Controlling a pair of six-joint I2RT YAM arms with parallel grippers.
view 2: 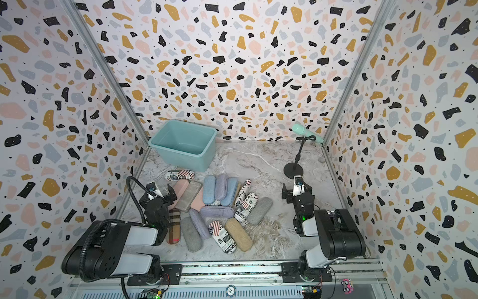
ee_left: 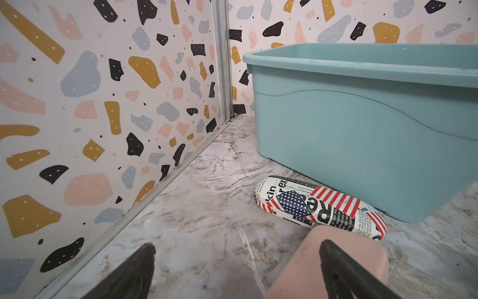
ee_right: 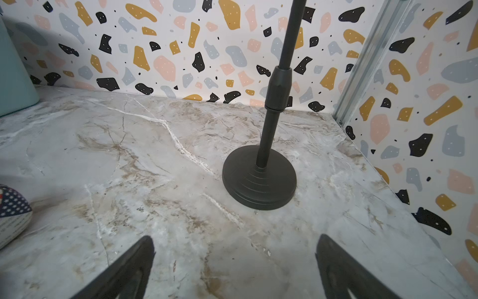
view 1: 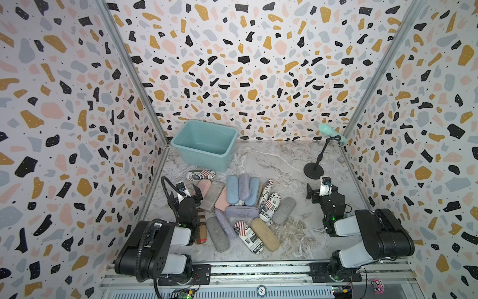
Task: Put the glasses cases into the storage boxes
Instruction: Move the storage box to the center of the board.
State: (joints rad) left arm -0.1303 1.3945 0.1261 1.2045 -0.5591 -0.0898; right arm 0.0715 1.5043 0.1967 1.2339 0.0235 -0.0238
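Observation:
Several glasses cases lie in a loose pile (view 1: 243,207) (view 2: 219,204) on the marble table, between the two arms. The teal storage box (view 1: 207,160) (view 2: 186,158) stands empty at the far left corner. A flag-print case (view 1: 201,175) (ee_left: 320,207) lies on the table against the box's near wall (ee_left: 362,124). My left gripper (view 1: 191,192) (ee_left: 236,246) is open over the pile's left edge. One of its fingers is above the end of a pink case (ee_left: 305,266), and nothing lies between the jaws. My right gripper (view 1: 319,192) (ee_right: 235,239) is open and empty above bare table.
A mint microphone (view 1: 331,133) on a black stand (view 1: 313,170) (ee_right: 258,178) is at the far right, just beyond my right gripper. Patterned walls close three sides. A plaid case (view 1: 201,227) lies partly under my left arm. A grey case (view 1: 217,234) and a tan case (view 1: 265,234) lie nearest the front.

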